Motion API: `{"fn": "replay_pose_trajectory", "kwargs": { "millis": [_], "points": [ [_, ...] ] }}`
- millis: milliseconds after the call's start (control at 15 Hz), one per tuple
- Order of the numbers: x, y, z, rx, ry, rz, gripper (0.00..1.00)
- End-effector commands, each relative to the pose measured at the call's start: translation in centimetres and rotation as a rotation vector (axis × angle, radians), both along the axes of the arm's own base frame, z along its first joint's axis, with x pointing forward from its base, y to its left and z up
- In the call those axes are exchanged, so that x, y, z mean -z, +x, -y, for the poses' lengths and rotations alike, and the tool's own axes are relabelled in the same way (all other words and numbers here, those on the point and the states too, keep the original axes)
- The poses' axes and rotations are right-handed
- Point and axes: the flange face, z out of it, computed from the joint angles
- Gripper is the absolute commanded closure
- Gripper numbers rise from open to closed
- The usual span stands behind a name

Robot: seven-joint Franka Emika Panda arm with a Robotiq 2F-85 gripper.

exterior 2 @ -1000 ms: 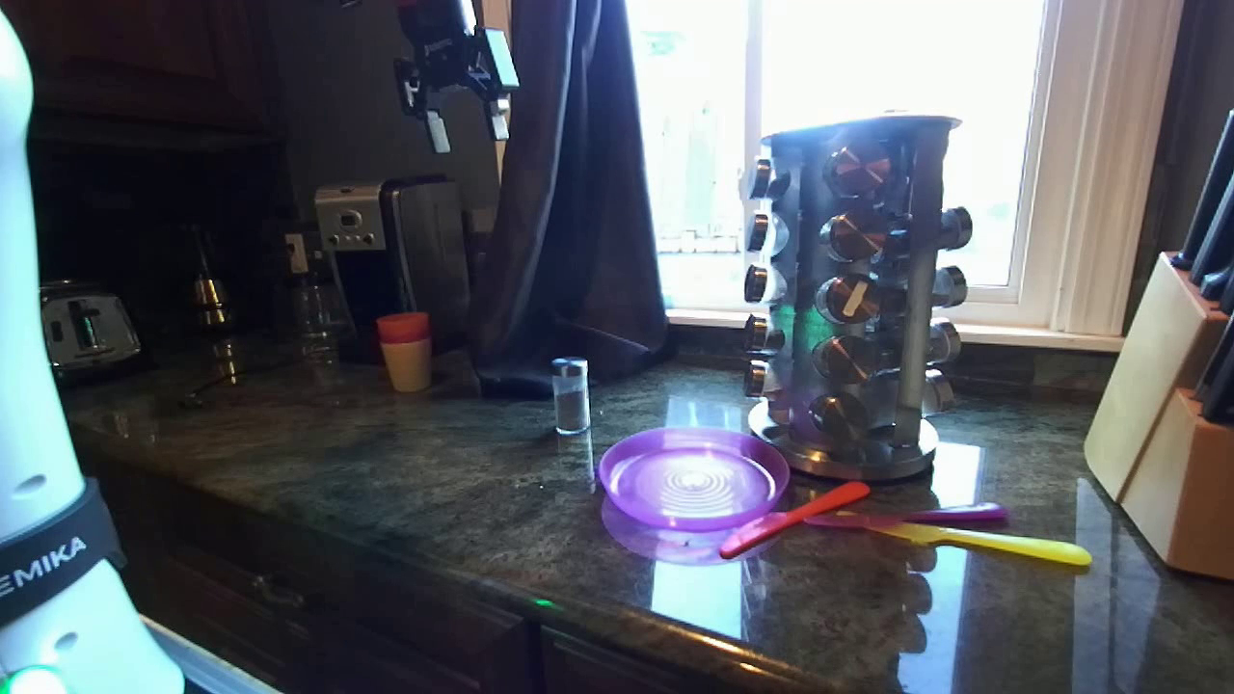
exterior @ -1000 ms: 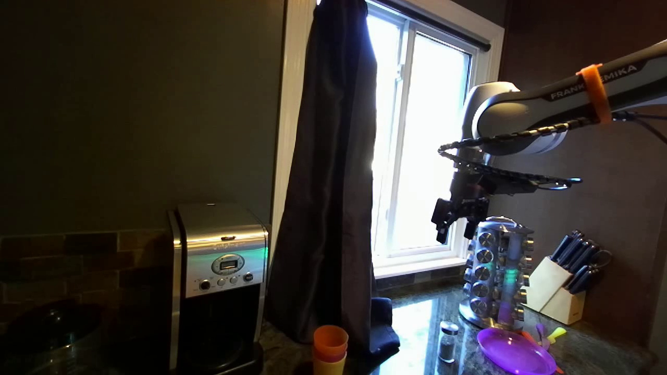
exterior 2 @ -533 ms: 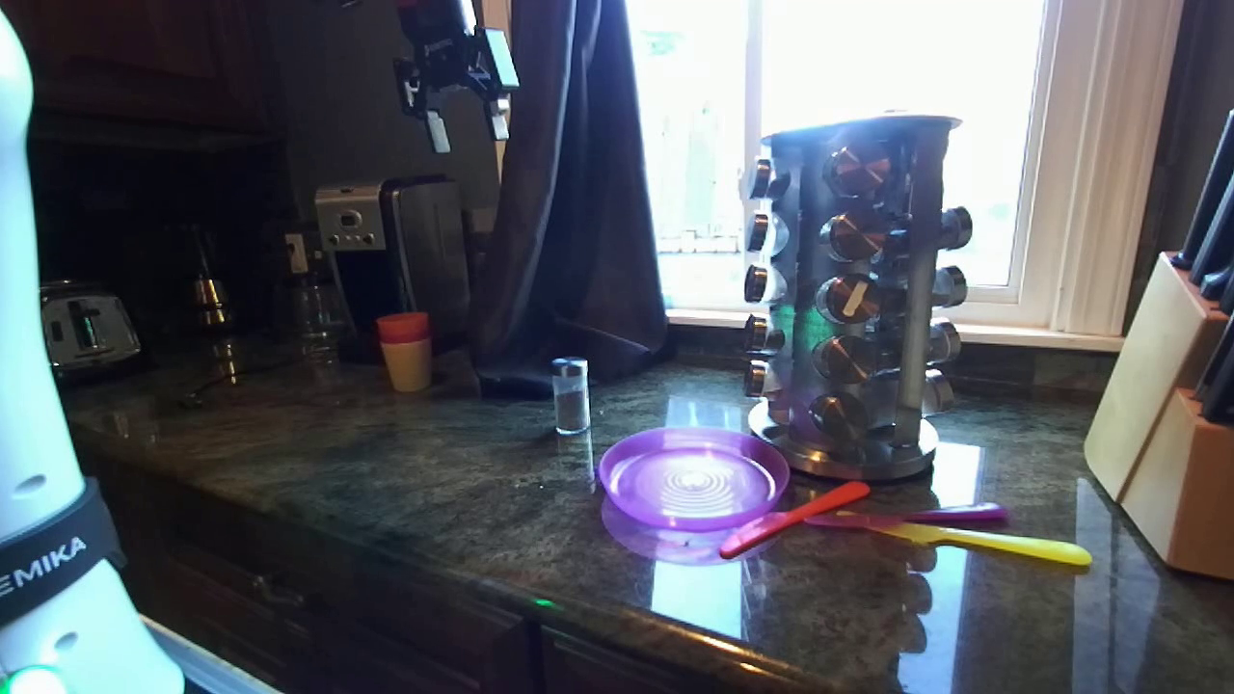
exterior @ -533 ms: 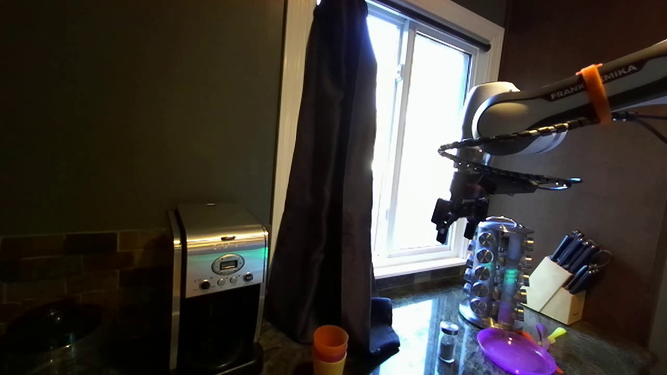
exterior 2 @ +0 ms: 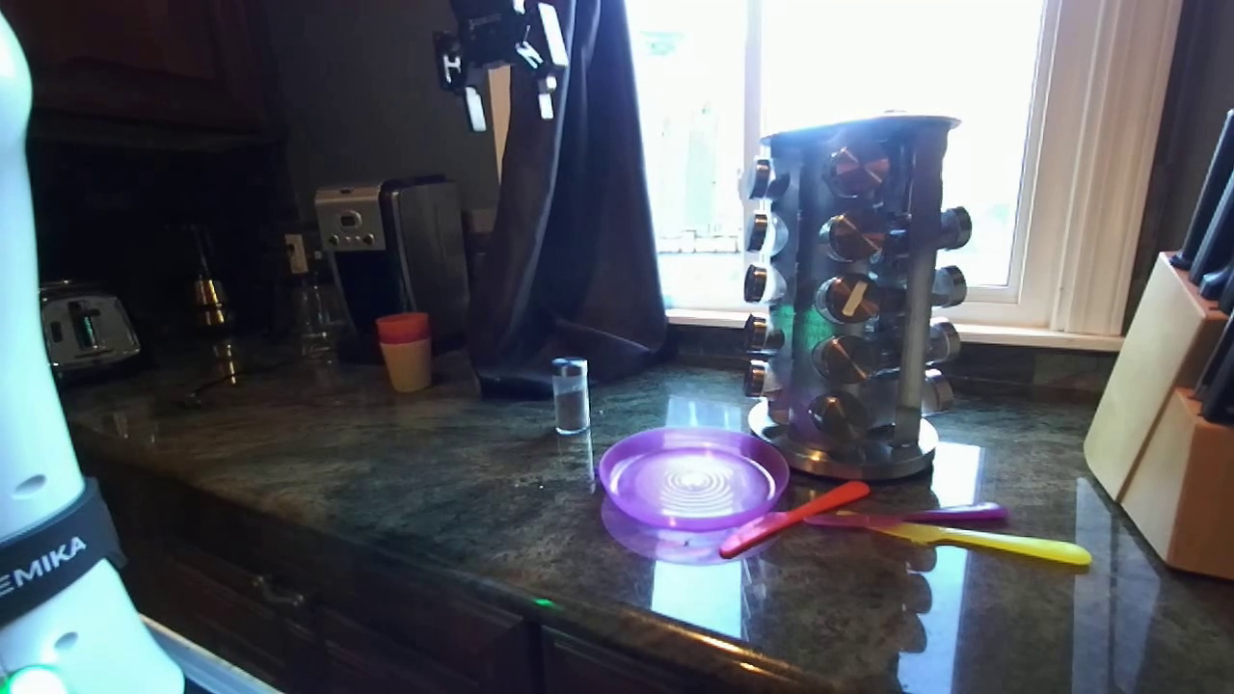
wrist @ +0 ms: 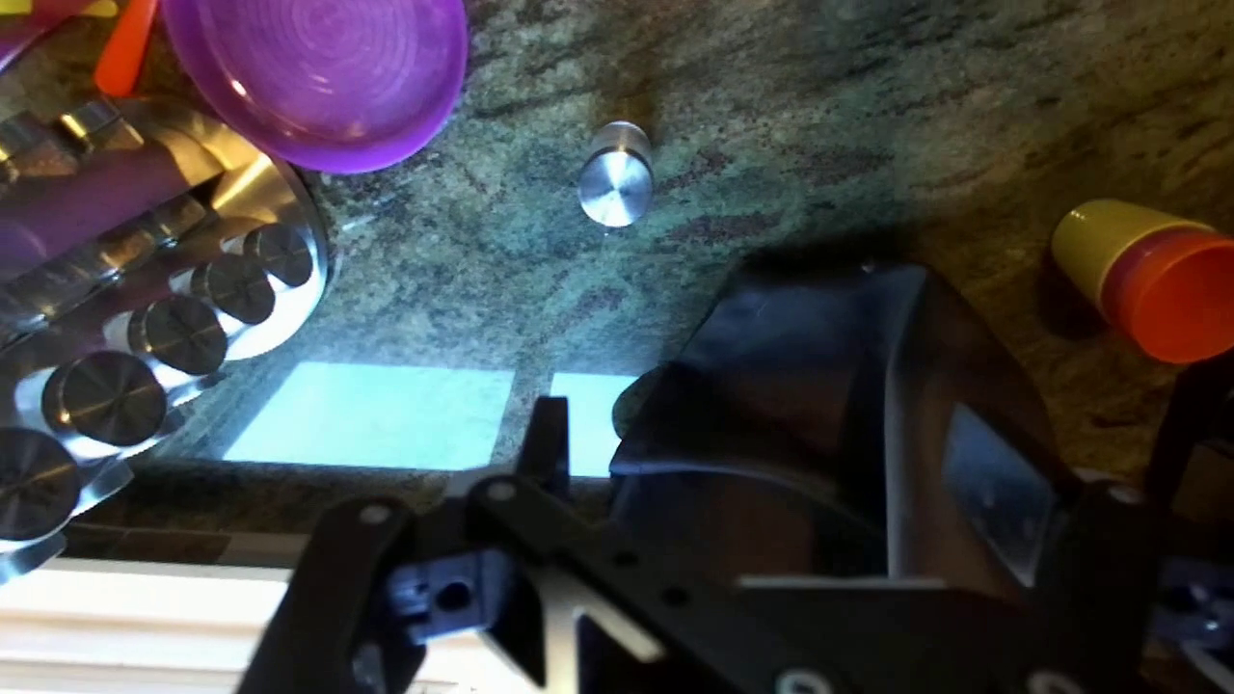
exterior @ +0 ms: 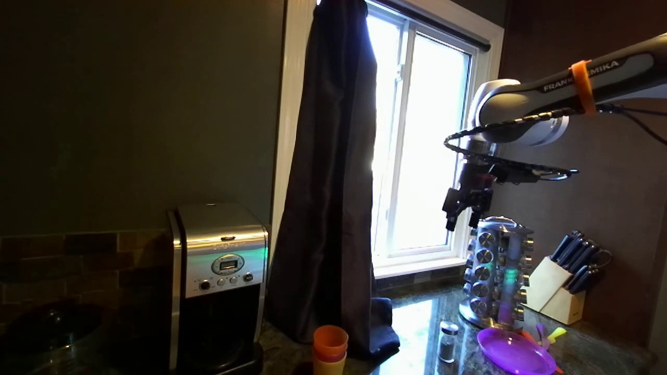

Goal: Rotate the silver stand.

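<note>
Silver stand [exterior 2: 919,308], upright, five tiers of jars [exterior 2: 844,298]

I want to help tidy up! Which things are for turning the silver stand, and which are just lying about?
For the job:
silver stand
end effector

Just lying about:
purple plate
red knife
purple knife
yellow knife
loose jar
stacked cups
coffee machine
knife block
toaster
</note>
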Motion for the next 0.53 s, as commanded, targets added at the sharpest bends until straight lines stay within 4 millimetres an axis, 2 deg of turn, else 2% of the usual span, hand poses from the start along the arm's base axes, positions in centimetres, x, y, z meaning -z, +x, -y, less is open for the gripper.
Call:
{"fn": "replay_pose_trajectory", "kwargs": {
  "millis": [0,200,467],
  "points": [
    [-1.3,2.4,4.8,-0.139,-0.067,-0.065,0.0],
    [-1.9,4.1,9.2,-0.261,-0.2,-0.065,0.0],
    [-2.1,6.0,13.7,-0.426,-0.327,-0.047,0.0]
  ]
}}
